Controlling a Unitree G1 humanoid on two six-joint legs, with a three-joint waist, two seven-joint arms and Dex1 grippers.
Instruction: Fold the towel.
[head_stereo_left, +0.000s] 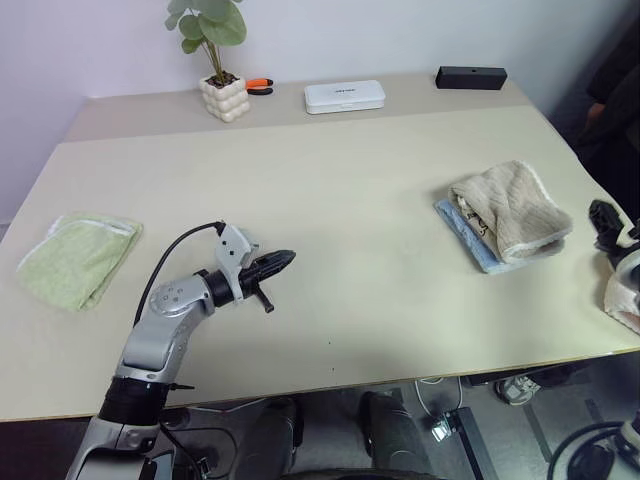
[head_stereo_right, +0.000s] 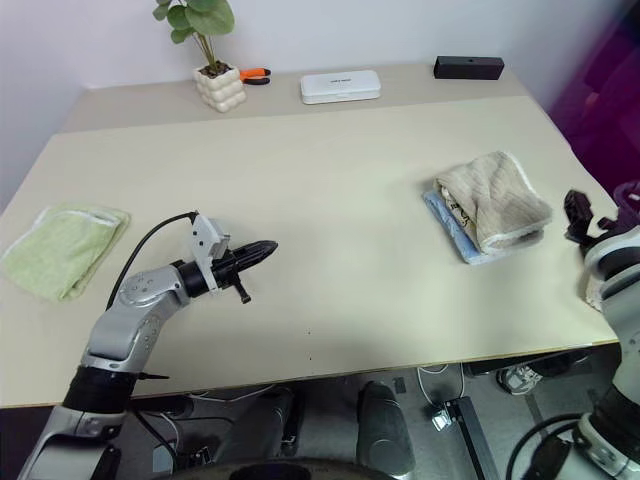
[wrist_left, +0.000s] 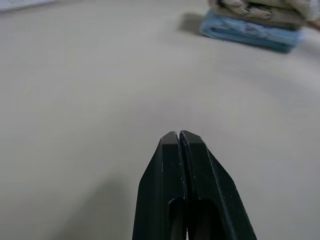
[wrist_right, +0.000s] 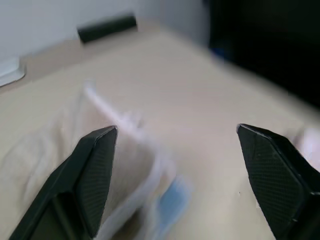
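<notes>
Beige table (head_stereo_left: 330, 220): the towel (head_stereo_left: 512, 208) is seen folded on the light blue towel (head_stereo_left: 468, 235) near the right edge. Left gripper (head_stereo_left: 283, 260) is held over bare tabletop, fingers pressed together. Right gripper (wrist_right: 177, 150) is positioned just beside the towel, fingers spread wide, nothing gripped.

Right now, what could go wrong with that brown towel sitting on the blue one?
1. The beige towel lies bunched on the light blue folded towel, so a grab might lift or drag both.
2. The pile sits near the table's right edge, so a nudge could push it off.
3. The right gripper, jaws wide open, is beside the pile holding nothing; the fold looks loose and could slump.
</notes>
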